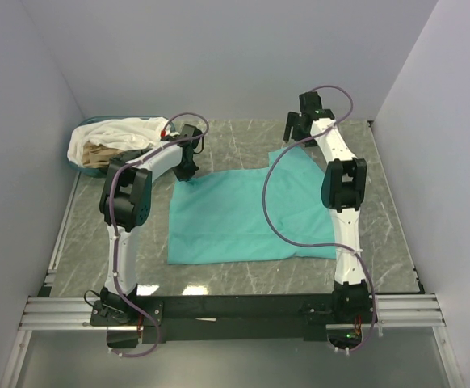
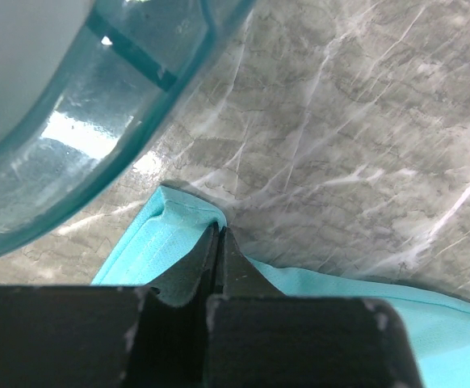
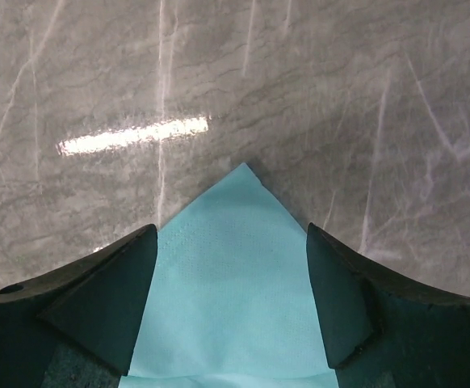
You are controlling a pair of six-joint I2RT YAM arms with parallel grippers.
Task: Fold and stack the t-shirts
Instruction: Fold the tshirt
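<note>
A teal-green t-shirt lies spread flat on the marble table. My left gripper is shut on its far left corner, right beside the basket. My right gripper is open over the shirt's far right corner, one finger on each side of the cloth, jaws wide apart. White and beige t-shirts sit heaped in the teal-rimmed basket at the far left. A black cloth shows there too.
The basket's clear teal wall fills the upper left of the left wrist view, close to my fingers. White walls enclose the table on three sides. A metal rail runs along the table's left edge.
</note>
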